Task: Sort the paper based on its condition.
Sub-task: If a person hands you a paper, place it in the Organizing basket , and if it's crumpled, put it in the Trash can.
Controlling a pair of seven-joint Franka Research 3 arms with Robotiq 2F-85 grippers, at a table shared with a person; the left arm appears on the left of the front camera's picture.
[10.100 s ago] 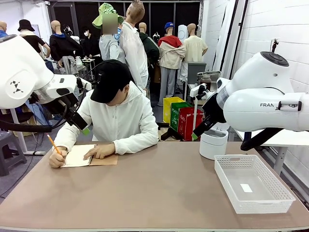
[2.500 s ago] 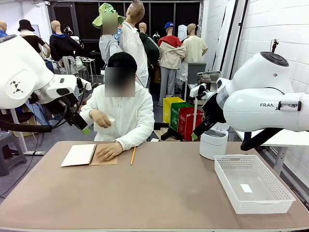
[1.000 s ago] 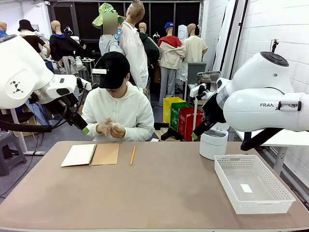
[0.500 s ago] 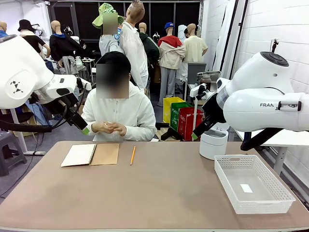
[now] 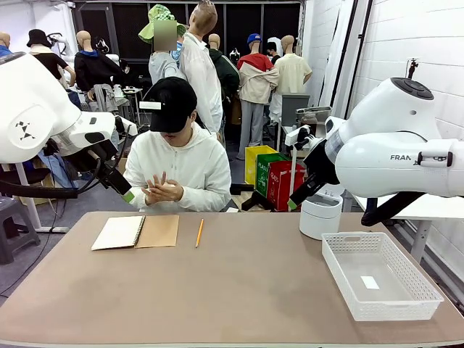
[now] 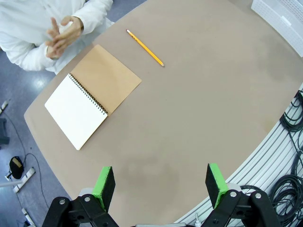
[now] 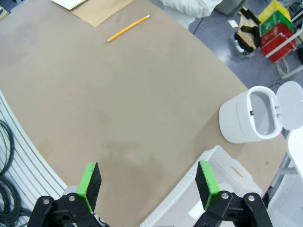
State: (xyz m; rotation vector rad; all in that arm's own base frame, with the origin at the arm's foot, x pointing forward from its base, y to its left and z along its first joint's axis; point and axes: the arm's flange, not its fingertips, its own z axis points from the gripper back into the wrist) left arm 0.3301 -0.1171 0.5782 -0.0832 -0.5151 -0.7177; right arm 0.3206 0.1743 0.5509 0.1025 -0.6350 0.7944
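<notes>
1. Left hand (image 6: 159, 177): held high over the bench (image 5: 239, 290), looking down on its left half. Green pads wide apart, nothing between them; released.
2. Right hand (image 7: 147, 177): also raised clear of the bench, above the right half. Fingers spread, gripping nothing.
3. Near right corner: white slotted basket (image 5: 397, 307), long side running away from the near edge. One small white slip lies on its floor; I cannot tell what it is.
4. Middle of the bench is bare brown top between both hands and the far things.
5. Far left: spiral notebook (image 6: 92, 94) lying open and flat, white page to the left, brown cover folded out to the right. Yellow pencil (image 6: 145, 48) just beside the cover, apart from it.
6. Far right edge: white bin (image 7: 246, 120), lid swung open, just beyond the basket.
7. Beyond the far edge: seated person in a white hooded top, the person's palms (image 5: 163, 190) pressed together at chest height, off the bench.
8. The paper (image 6: 67, 24): a small white wad shows between those palms. Its condition is too small to read.
</notes>
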